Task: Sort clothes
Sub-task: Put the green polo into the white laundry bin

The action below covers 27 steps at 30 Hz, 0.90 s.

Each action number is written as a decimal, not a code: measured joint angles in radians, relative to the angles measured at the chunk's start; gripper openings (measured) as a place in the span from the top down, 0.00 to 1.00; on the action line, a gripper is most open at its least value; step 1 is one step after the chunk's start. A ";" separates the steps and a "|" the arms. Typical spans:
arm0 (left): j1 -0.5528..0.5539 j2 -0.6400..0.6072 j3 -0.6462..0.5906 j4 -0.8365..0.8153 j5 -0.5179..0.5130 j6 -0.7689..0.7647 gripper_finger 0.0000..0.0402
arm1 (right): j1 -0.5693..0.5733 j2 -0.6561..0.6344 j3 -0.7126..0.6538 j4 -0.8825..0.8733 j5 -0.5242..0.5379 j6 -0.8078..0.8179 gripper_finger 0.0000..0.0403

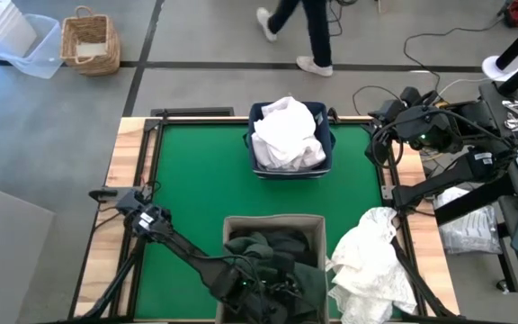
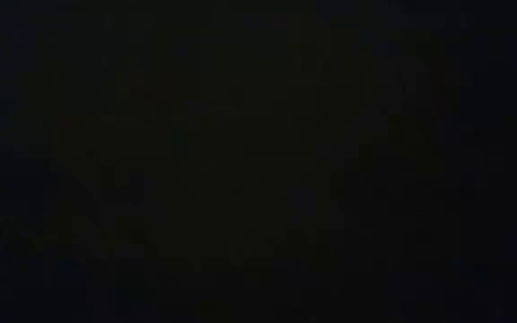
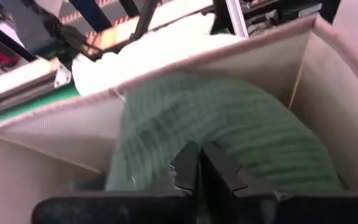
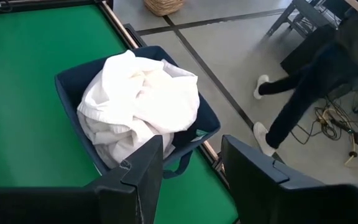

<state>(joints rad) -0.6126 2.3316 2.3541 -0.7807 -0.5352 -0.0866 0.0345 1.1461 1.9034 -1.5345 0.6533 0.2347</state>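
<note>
A beige fabric bin [image 1: 272,221] at the table's near middle holds dark green clothes [image 1: 272,252]. My left gripper [image 3: 199,163] is shut and reaches down into this bin, right in front of a green ribbed garment [image 3: 241,124]. A navy bin [image 1: 290,173] at the far middle is heaped with white clothes [image 1: 286,133]. Another white garment [image 1: 371,265] lies crumpled at the table's near right, beside the beige bin. My right gripper [image 4: 192,149] hangs open, high by the table's far right corner, holding nothing. The low view is dark. My left gripper's shut fingers [image 3: 188,165] slant down into the beige bin, close against the green ribbed garment. Nothing shows between them, and I cannot tell whether their tips touch the cloth.
A person [image 1: 308,36] walks on the floor beyond the table's far edge. A wicker basket [image 1: 93,40] and a clear plastic box [image 1: 30,49] stand on the floor at the far left. Cables and a plastic bag [image 1: 470,229] lie right of the table.
</note>
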 joint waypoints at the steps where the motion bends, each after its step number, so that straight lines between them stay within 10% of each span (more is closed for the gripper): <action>1: 0.000 -0.001 0.001 -0.021 0.020 -0.020 1.00 | 0.000 0.000 0.000 0.000 0.000 0.001 0.61; 9: -0.001 0.003 0.001 -0.203 0.085 -0.247 1.00 | 0.000 0.000 0.000 0.000 -0.003 0.001 0.60; 27: -0.003 -0.017 0.000 -0.115 0.006 -0.183 1.00 | 0.000 0.000 0.000 0.001 -0.002 0.001 0.62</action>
<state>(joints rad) -0.6160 2.3151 2.3543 -0.8961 -0.5293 -0.2696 0.0345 1.1465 1.9032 -1.5336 0.6510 0.2359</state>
